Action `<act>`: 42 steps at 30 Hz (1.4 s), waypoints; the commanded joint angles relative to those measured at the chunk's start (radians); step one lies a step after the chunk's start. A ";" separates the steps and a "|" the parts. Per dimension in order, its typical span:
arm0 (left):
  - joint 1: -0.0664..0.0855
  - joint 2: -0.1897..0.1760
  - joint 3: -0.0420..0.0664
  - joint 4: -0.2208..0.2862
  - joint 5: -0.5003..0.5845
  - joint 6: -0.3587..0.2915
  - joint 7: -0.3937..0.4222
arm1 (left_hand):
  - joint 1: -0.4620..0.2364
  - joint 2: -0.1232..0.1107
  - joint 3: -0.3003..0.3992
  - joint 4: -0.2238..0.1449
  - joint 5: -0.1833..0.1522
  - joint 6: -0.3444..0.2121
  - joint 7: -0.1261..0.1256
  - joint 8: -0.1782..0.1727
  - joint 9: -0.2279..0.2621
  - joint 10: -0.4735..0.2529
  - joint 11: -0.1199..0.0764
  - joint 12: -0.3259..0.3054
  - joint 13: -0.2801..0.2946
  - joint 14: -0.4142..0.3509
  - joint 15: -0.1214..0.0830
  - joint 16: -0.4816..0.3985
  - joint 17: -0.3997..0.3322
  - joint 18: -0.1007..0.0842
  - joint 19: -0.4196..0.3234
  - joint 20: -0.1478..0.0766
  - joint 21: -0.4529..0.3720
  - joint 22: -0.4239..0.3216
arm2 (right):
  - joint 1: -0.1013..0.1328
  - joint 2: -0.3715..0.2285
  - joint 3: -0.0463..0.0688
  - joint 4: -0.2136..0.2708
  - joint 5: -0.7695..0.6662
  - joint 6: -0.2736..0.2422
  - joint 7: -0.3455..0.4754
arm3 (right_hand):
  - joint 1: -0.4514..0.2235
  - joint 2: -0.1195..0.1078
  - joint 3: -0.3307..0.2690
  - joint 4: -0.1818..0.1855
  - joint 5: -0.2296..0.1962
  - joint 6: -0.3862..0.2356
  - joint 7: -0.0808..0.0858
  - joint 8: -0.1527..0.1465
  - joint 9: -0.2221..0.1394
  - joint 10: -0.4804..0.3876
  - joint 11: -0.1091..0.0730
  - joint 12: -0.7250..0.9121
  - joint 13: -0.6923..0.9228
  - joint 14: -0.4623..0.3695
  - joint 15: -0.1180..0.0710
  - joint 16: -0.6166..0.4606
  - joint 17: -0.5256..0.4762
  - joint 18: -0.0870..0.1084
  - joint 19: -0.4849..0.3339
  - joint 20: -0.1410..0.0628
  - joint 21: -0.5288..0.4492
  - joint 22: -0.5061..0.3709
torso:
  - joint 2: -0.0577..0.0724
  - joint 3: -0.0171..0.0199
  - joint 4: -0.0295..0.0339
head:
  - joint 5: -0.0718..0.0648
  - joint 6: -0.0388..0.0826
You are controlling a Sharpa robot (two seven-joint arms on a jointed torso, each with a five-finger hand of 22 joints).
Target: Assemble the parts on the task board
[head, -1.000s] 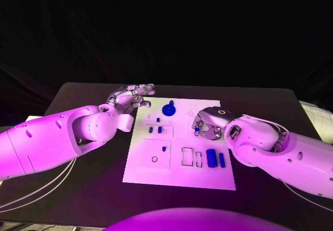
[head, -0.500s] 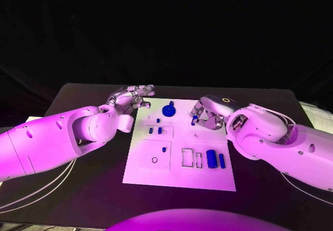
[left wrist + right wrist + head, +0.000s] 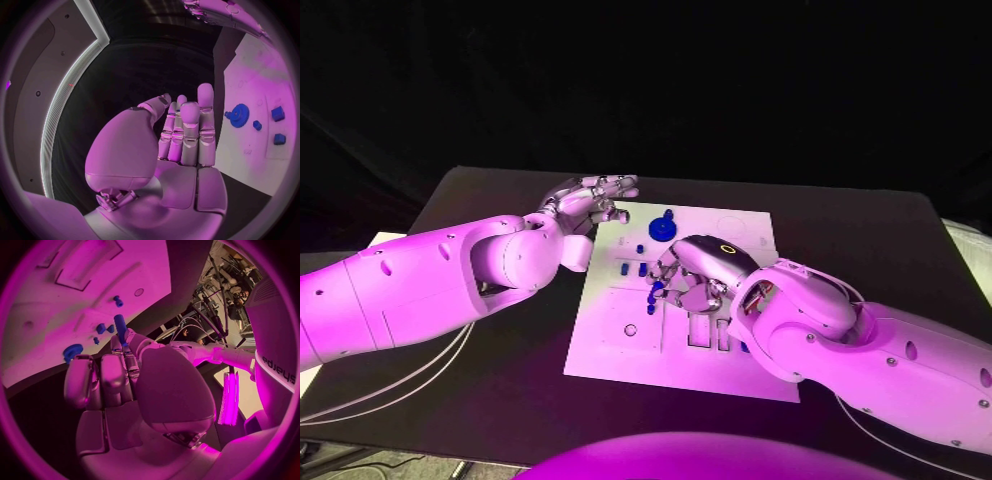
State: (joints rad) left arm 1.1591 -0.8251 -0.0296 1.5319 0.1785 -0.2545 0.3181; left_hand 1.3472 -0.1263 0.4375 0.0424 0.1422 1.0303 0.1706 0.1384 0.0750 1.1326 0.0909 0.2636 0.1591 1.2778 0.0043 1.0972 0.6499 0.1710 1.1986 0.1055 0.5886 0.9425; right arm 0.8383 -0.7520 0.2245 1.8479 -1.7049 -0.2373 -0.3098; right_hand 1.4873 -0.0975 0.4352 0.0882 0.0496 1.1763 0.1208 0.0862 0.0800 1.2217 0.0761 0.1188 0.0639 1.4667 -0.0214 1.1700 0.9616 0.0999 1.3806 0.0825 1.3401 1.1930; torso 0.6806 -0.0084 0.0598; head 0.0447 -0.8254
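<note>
Clearly the right robot hand (image 3: 692,272) pinches a small blue cylindrical peg (image 3: 120,326) at its fingertips, over the middle of the flat white task board (image 3: 733,375) that lies in the centre of the black table (image 3: 473,200). In the head view the peg (image 3: 656,291) shows as a blue spot under the curled fingers, near the centre of the frame. It looks like rigid, light plastic, smooth enough to slip or tip if the pinch is loose; I judge it best held on its side walls near one end, leaving the other end free to enter a hole.

The left robot hand (image 3: 593,203) hovers at the board's upper left corner, fingers straight and pressed side by side, holding nothing.

A dark blue toothed gear (image 3: 659,227) sits near the board's upper edge, and small blue blocks (image 3: 278,114) lie just below it. These are equally hard and light; the gear's teeth offer a grip.
</note>
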 commanded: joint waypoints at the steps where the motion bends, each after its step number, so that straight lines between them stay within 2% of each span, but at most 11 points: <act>1: 0.000 0.004 0.001 0.003 -0.003 0.019 0.004 | 0.001 0.012 -0.002 0.004 0.004 -0.008 0.000 0.006 -0.002 -0.007 0.001 0.005 0.001 0.001 0.006 0.006 0.000 0.011 0.003 0.006 -0.007 -0.002 | -0.009 0.018 -0.008 -0.001 0.032 -0.013 0.053 | 0.003 0.004 0.005 -0.003 0.005 0.004 0.004 -0.002 0.001 0.025 -0.020 -0.004 0.001 0.020 -0.005 0.001 -0.001 -0.018 0.006 -0.001 0.004 0.000 | -0.002 -0.0048 0.0038 | 0.010 -0.006; 2: 0.000 0.005 0.001 0.003 -0.003 0.020 0.004 | 0.001 0.012 -0.002 0.004 0.004 -0.008 0.000 0.006 -0.002 -0.007 0.001 0.005 0.001 0.001 0.006 0.006 0.000 0.011 0.003 0.006 -0.007 -0.002 | -0.011 0.023 -0.013 -0.004 0.033 -0.010 0.056 | 0.003 0.004 0.005 -0.004 0.005 0.004 0.004 -0.002 0.001 0.025 -0.020 -0.004 0.001 0.020 -0.005 0.001 -0.001 -0.018 0.006 -0.001 0.004 0.000 | -0.002 -0.0057 0.0043 | 0.011 -0.006; 4: 0.000 0.005 0.001 0.003 -0.003 0.019 0.004 | 0.001 0.012 -0.002 0.004 0.004 -0.008 0.000 0.006 -0.002 -0.007 0.001 0.005 0.001 0.001 0.006 0.006 0.000 0.011 0.003 0.006 -0.007 -0.002 | -0.015 0.035 -0.026 -0.014 0.034 -0.005 0.060 | 0.003 0.004 0.005 -0.004 0.005 0.004 0.004 -0.002 0.001 0.025 -0.020 -0.004 0.001 0.020 -0.005 0.001 -0.001 -0.018 0.006 -0.001 0.004 0.000 | -0.001 -0.0034 0.0020 | 0.018 -0.005; 6: 0.000 0.005 0.001 0.003 -0.003 0.019 0.005 | 0.001 0.012 -0.002 0.004 0.004 -0.008 0.000 0.006 -0.002 -0.007 0.001 0.005 0.001 0.001 0.006 0.006 0.000 0.011 0.003 0.006 -0.007 -0.002 | -0.023 0.050 -0.039 -0.028 0.033 0.001 0.066 | 0.003 0.005 0.007 -0.005 0.005 0.004 0.005 -0.003 0.001 0.025 -0.019 -0.006 0.001 0.020 -0.004 0.000 -0.004 -0.017 0.005 -0.001 0.003 -0.003 | 0.001 -0.0028 -0.0004 | 0.024 -0.006; 12: 0.000 0.007 0.001 0.003 -0.003 0.019 0.005 | 0.001 0.012 -0.002 0.004 0.004 -0.008 0.000 0.006 -0.002 -0.007 0.001 0.005 0.001 0.001 0.006 0.006 0.000 0.011 0.003 0.006 -0.007 -0.002 | -0.041 0.075 -0.053 -0.055 0.011 0.009 0.068 | 0.002 0.006 0.009 -0.007 0.006 0.003 0.005 -0.004 0.001 0.024 -0.019 -0.007 0.001 0.020 -0.004 -0.001 -0.005 -0.017 0.004 -0.001 0.002 -0.004 | 0.001 -0.0014 0.0015 | 0.032 -0.014; 15: 0.000 0.007 0.001 0.002 -0.003 0.020 0.005 | 0.001 0.012 -0.002 0.004 0.004 -0.008 0.000 0.006 -0.002 -0.007 0.001 0.005 0.001 0.001 0.006 0.006 0.000 0.011 0.003 0.006 -0.007 -0.002 | -0.044 0.082 -0.057 -0.066 -0.001 0.009 0.064 | 0.002 0.006 0.010 -0.008 0.006 0.003 0.006 -0.004 0.001 0.024 -0.018 -0.008 0.001 0.019 -0.004 -0.001 -0.007 -0.017 0.004 -0.001 0.002 -0.005 | -0.001 -0.0033 0.0031 | 0.033 -0.015; 22: 0.000 0.007 0.001 0.002 -0.003 0.019 0.004 | 0.001 0.012 -0.002 0.004 0.004 -0.008 0.000 0.006 -0.002 -0.007 0.001 0.005 0.001 0.001 0.006 0.006 0.000 0.011 0.003 0.006 -0.007 -0.002 | -0.046 0.092 -0.060 -0.077 -0.017 0.005 0.055 | 0.001 0.007 0.011 -0.010 0.006 0.002 0.006 -0.005 0.001 0.025 -0.018 -0.009 0.001 0.019 -0.004 -0.001 -0.007 -0.017 0.004 0.000 0.002 -0.005 | 0.000 -0.0014 0.0024 | 0.042 -0.021; 28: 0.000 0.009 0.001 0.001 -0.003 0.020 0.003 | 0.001 0.012 -0.002 0.004 0.004 -0.008 0.000 0.006 -0.002 -0.007 0.001 0.005 0.001 0.001 0.006 0.006 0.000 0.011 0.003 0.006 -0.007 -0.002 | -0.046 0.100 -0.061 -0.079 -0.033 0.001 0.039 | 0.001 0.007 0.013 -0.011 0.007 0.002 0.006 -0.005 0.001 0.025 -0.018 -0.010 0.001 0.019 -0.003 -0.001 -0.007 -0.017 0.004 0.000 0.002 -0.004 | 0.000 -0.0035 0.0010 | 0.043 -0.023; 30: 0.000 0.011 0.001 0.000 -0.003 0.021 0.003 | 0.001 0.012 -0.002 0.004 0.004 -0.008 0.000 0.006 -0.002 -0.007 0.001 0.005 0.001 0.001 0.006 0.006 0.000 0.011 0.003 0.006 -0.007 -0.002 | -0.046 0.102 -0.062 -0.081 -0.038 0.004 0.034 | 0.001 0.007 0.014 -0.012 0.007 0.002 0.006 -0.005 0.001 0.025 -0.018 -0.010 0.002 0.019 -0.003 -0.001 -0.007 -0.017 0.004 0.000 0.002 -0.004 | 0.000 -0.0029 0.0011 | 0.043 -0.023; 35: 0.000 0.013 0.001 -0.004 -0.003 0.021 0.002 | 0.001 0.012 -0.002 0.004 0.004 -0.008 0.000 0.006 -0.002 -0.007 0.001 0.005 0.001 0.001 0.006 0.006 0.000 0.011 0.003 0.006 -0.007 -0.002 | -0.046 0.107 -0.064 -0.090 -0.045 0.030 0.023 | 0.001 0.007 0.014 -0.012 0.007 0.002 0.006 -0.005 0.001 0.025 -0.018 -0.010 0.002 0.019 -0.003 -0.001 -0.007 -0.017 0.004 0.000 0.002 -0.004 | 0.000 -0.0022 0.0012 | 0.041 -0.025; 42: 0.000 0.014 0.001 -0.005 -0.003 0.022 0.002 | 0.001 0.012 -0.003 0.003 0.004 -0.009 0.000 0.007 -0.002 -0.009 0.002 0.008 0.002 0.001 0.006 0.007 -0.001 0.011 0.003 0.007 -0.007 -0.002 | -0.046 0.122 -0.073 -0.106 -0.054 0.075 0.012 | -0.003 0.007 0.016 -0.015 0.007 0.002 0.007 -0.006 0.000 0.025 -0.017 -0.013 0.002 0.018 -0.003 -0.002 -0.010 -0.016 0.002 0.001 0.001 -0.006 | 0.000 -0.0013 0.0018 | 0.044 -0.028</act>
State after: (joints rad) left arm 1.1590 -0.8130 -0.0295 1.5263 0.1784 -0.2523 0.3164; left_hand 1.3472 -0.1264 0.4375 0.0424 0.1421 1.0303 0.1707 0.1384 0.0751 1.1295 0.0941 0.2677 0.1599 1.2778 0.0044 1.0972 0.6501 0.1710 1.1987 0.1055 0.5844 0.9419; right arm 0.7958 -0.6316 0.1553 1.7475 -1.7337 -0.2147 -0.2786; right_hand 1.4874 -0.0976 0.4472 0.0758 0.0513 1.1748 0.1203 0.0785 0.0796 1.2219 0.0763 0.1037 0.0644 1.4667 -0.0214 1.1698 0.9523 0.0999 1.3806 0.0826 1.3400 1.1871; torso 0.6804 -0.0104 0.0611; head 0.0877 -0.8521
